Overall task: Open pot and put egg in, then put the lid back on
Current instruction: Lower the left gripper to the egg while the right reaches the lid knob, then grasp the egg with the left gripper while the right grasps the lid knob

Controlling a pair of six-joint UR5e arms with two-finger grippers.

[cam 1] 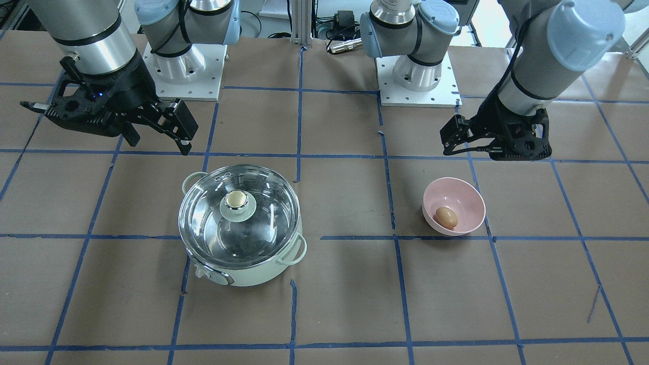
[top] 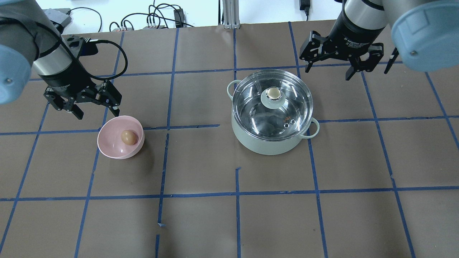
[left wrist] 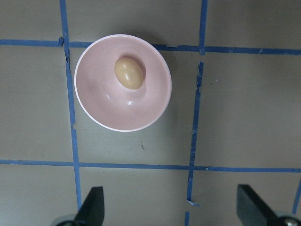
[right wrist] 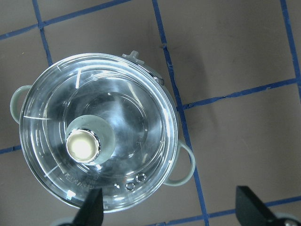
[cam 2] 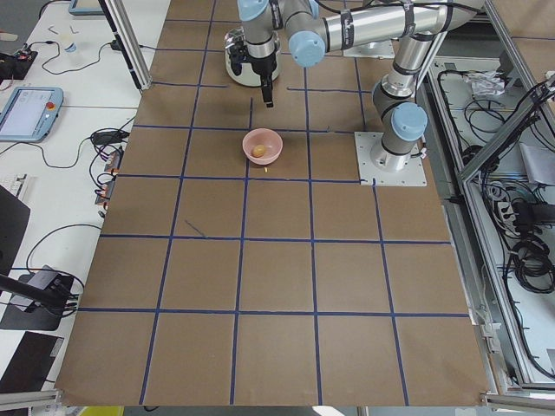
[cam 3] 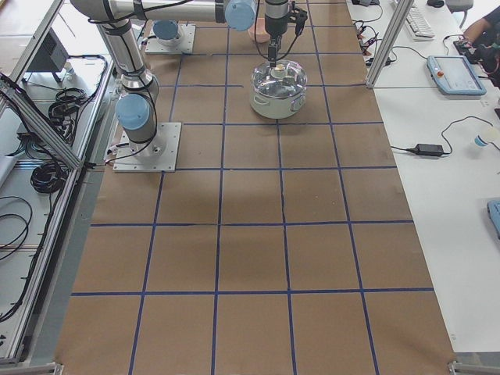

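Note:
The mint-green pot stands on the table with the clear glass lid closed on it; both also show in the overhead view, pot and lid. The light-brown egg lies in a pink bowl. My left gripper is open and empty, hovering just behind the bowl, with the egg ahead of it in the left wrist view. My right gripper is open and empty, raised behind the pot, with the lid below it in the right wrist view.
Brown paper with a blue tape grid covers the table. The two arm bases stand at the robot's edge. The bowl and the pot sit about two grid squares apart.

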